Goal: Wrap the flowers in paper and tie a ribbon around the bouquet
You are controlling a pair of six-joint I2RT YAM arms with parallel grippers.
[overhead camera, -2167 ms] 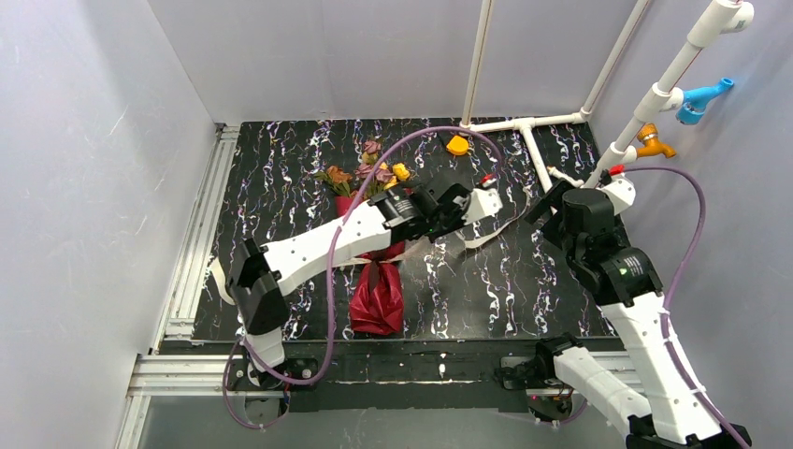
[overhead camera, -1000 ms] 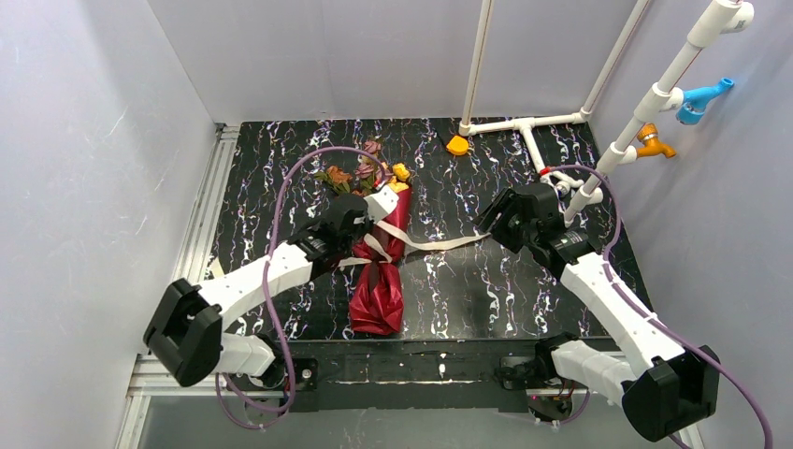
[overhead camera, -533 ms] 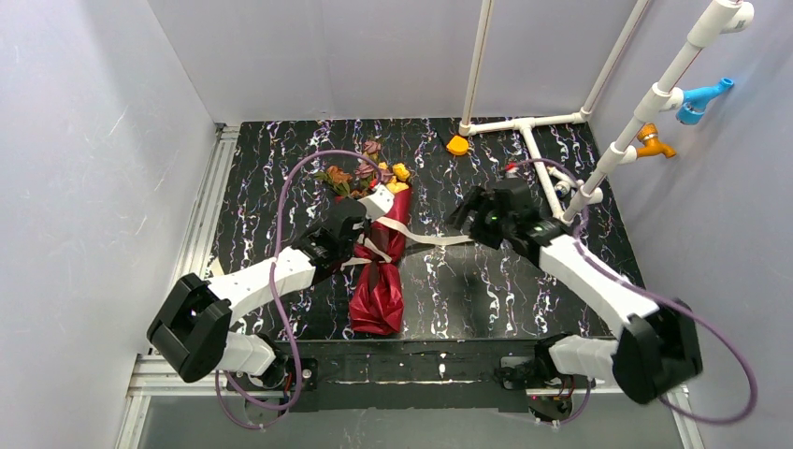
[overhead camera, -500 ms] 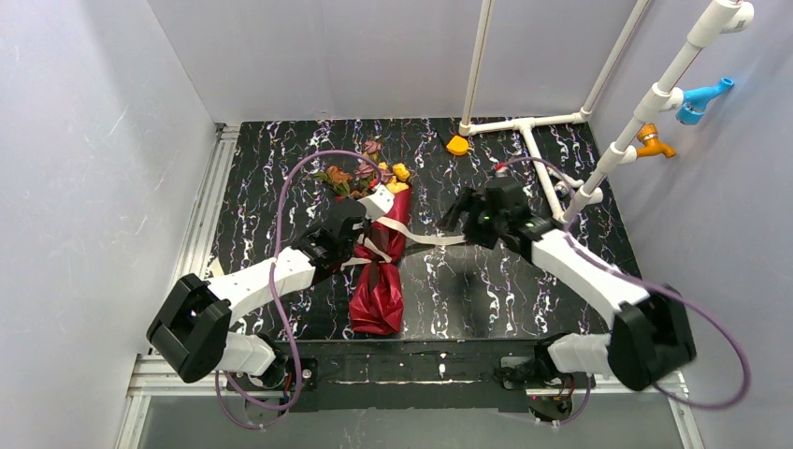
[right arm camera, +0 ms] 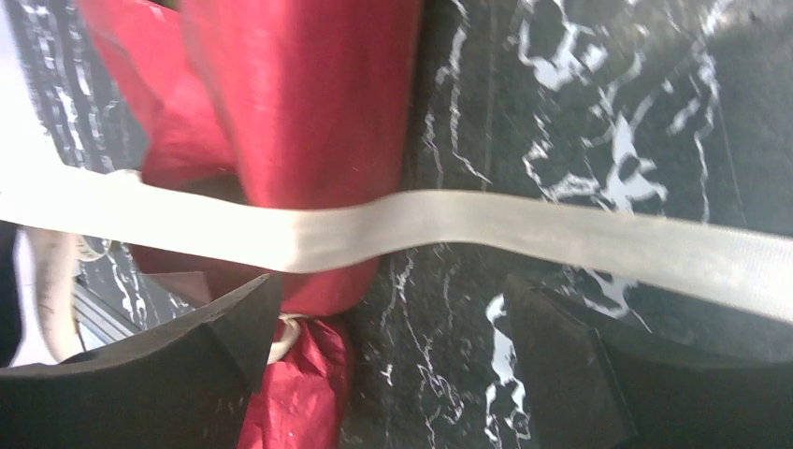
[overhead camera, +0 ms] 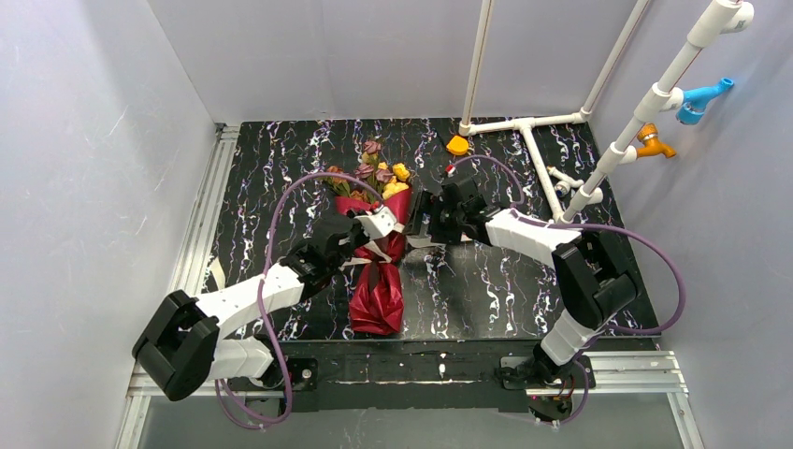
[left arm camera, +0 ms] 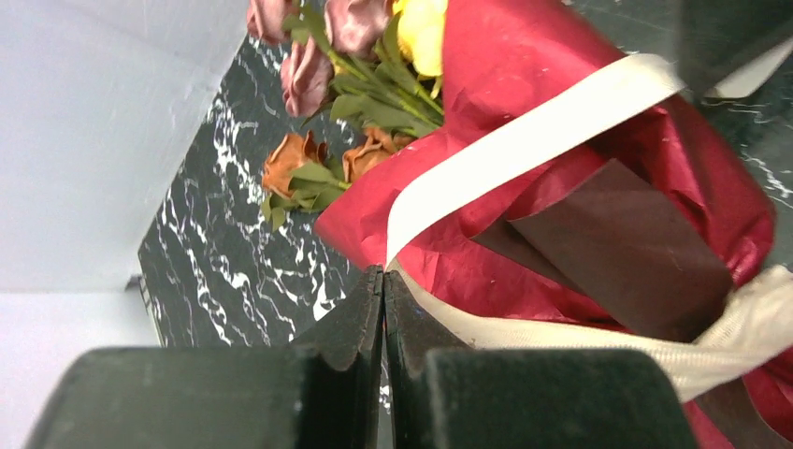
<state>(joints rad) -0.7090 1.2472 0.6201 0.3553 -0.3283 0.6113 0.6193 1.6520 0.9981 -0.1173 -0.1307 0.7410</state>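
Cream ribbon (left arm camera: pixel 524 140) across red-wrapped bouquet (overhead camera: pixel 377 292)

Both arms wore smooth white shells broken by black joint housings. The left arm (overhead camera: pixel 252 295) and the right arm (overhead camera: pixel 528 234) each had a bulky black block at the elbow (overhead camera: pixel 182 341) and a black base (overhead camera: pixel 538 372) at the near edge of the tabletop. A purple cable (overhead camera: pixel 334 173) ran along each arm. The right arm's wrist bore a small red mark (overhead camera: pixel 450 169). The left gripper (left arm camera: pixel 383 273) had matte black fingers (left arm camera: pixel 351 327) with flat inner faces. The right gripper (right arm camera: pixel 388 285) had the same black, angular fingers (right arm camera: pixel 580 374) with faintly scuffed surfaces.
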